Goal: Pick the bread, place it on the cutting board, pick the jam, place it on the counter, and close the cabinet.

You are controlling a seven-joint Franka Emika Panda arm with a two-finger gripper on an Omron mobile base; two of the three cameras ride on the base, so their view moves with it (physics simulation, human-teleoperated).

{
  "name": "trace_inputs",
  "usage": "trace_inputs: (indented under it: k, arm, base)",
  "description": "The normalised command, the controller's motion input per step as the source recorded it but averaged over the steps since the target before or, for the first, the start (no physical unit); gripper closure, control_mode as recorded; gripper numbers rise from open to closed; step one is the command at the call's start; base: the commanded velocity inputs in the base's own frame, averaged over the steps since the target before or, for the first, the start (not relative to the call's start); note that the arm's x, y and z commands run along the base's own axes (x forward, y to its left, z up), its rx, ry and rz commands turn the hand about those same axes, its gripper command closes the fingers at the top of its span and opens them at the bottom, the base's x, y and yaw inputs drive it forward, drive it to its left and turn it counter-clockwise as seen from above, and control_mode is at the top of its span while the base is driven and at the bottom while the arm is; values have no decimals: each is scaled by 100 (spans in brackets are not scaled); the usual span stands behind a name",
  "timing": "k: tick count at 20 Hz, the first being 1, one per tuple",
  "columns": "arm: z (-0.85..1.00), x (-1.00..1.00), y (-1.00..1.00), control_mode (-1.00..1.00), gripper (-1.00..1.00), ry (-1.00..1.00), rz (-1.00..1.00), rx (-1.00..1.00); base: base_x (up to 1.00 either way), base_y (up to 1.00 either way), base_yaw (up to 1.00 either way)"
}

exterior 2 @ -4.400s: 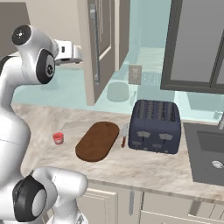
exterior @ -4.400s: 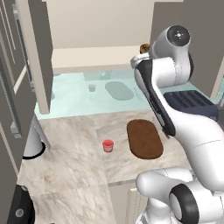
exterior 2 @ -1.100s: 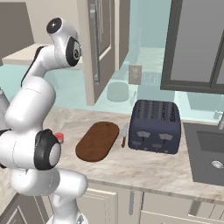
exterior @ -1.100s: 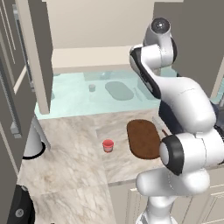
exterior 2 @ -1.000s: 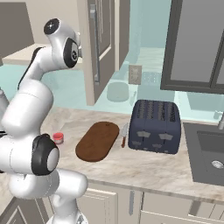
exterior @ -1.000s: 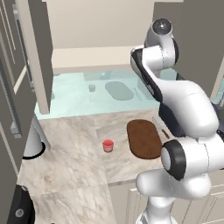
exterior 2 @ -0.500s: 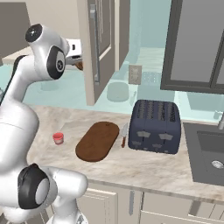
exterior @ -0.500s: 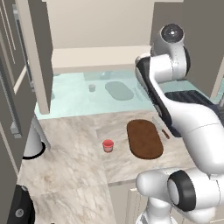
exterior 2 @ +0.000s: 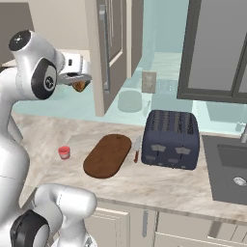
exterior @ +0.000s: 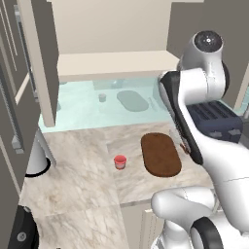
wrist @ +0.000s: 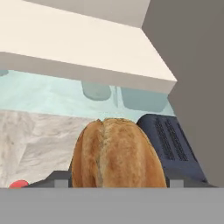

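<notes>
My gripper (exterior 2: 76,81) is shut on the bread (exterior 2: 80,87), a golden-brown lump held in the air in front of the open cabinet's door (exterior 2: 103,53), high above the counter (exterior 2: 144,181). In the hand view the bread (wrist: 116,153) sits close up between the fingers. The dark oval cutting board (exterior 2: 107,155) lies on the counter below and to the right of the gripper; it is bare (exterior: 160,154). The small red jam (exterior 2: 64,152) stands on the counter left of the board (exterior: 119,162). The cabinet's cream shelf (exterior: 116,65) is bare.
A dark navy toaster (exterior 2: 171,138) stands right of the board, with a knife (exterior 2: 136,148) between them. A sink (exterior 2: 231,169) lies at the far right. The open left cabinet door (exterior: 44,63) juts out over the counter.
The arm has swung round and the hand has come down and away from the shelf, carrying the bread. Board and jam have not moved.
</notes>
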Motion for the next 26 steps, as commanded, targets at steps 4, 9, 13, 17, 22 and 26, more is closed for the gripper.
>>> trace_inputs:
  k: [4,9,13,17,22,26]
  arm:
    - [-19,-50,1,-100,100,20,0,4]
    - [-53,-25,1,-100,100,11,0,0]
    - [-65,-8,2,-100,100,5,0,0]
    - [-65,-4,0,-100,100,4,0,0]
    - [-74,0,0,-100,100,6,0,0]
    - [-74,0,0,-100,100,3,0,0]
  base:
    - [0,0,0]
    - [0,0,0]
    - [0,0,0]
    - [0,0,0]
    - [0,0,0]
    - [0,0,0]
